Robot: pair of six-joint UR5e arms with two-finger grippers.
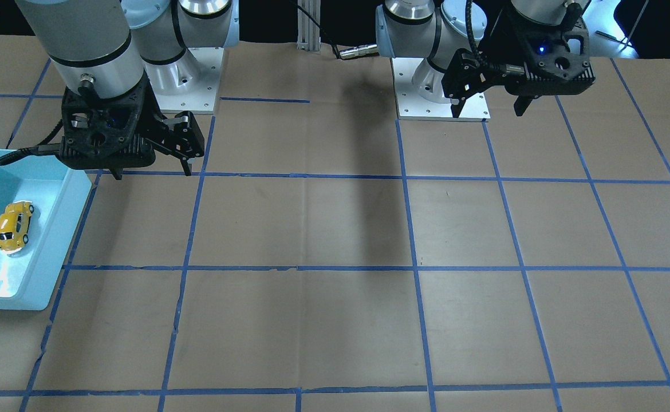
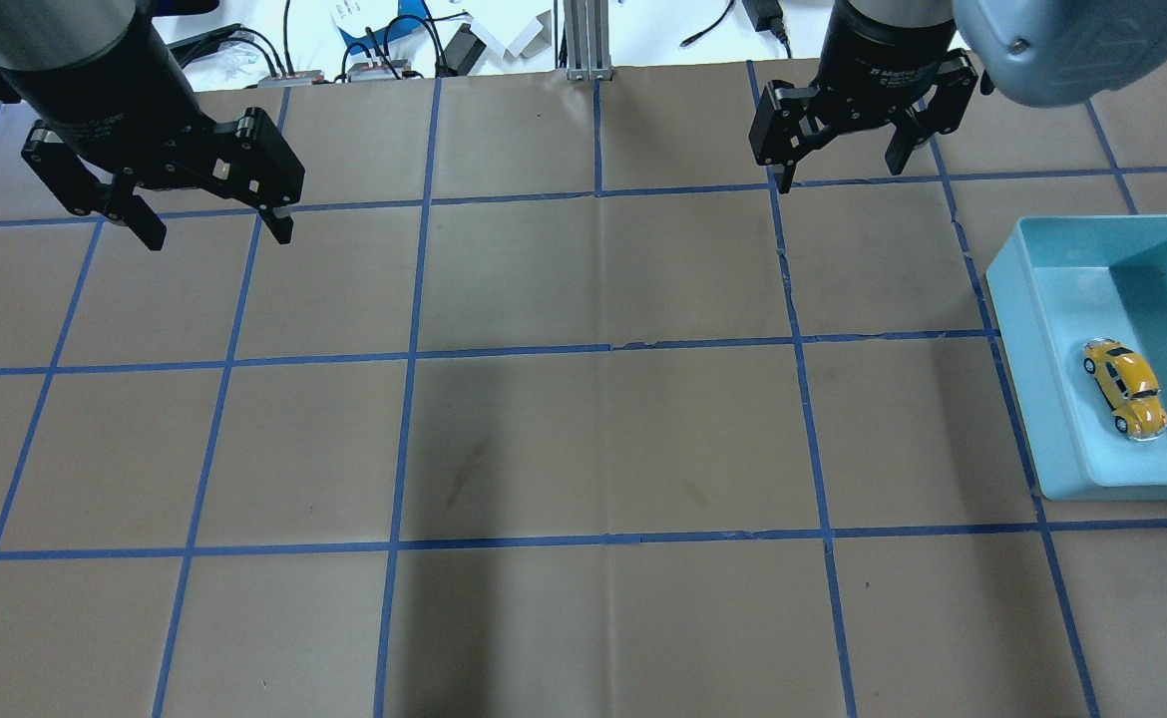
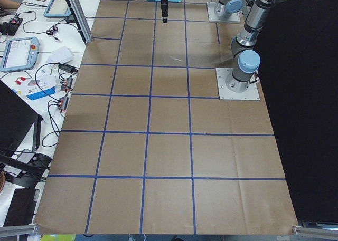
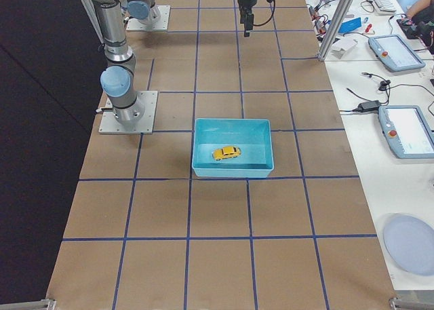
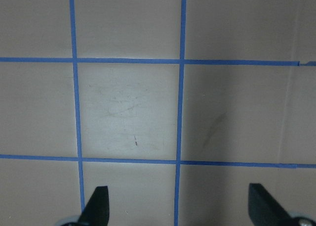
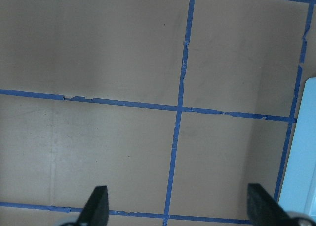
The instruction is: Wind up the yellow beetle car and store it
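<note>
Our left gripper and right gripper hang, jaws spread, over the blue-taped brown table; yellow beetle car lies in the bin at three o'clock.

The overhead view sits high behind the robot and looks forward and down on the counter. The front-facing view looks steeply down from the opposite side, toward the arm bases, so its sides are mirrored. Both views share the blue tape grid and the teal tray. The two side views look along the counter from its ends, high and far back. Each wrist camera looks straight down from close range, with the left pincer or right pincer at its lower edge.
</note>
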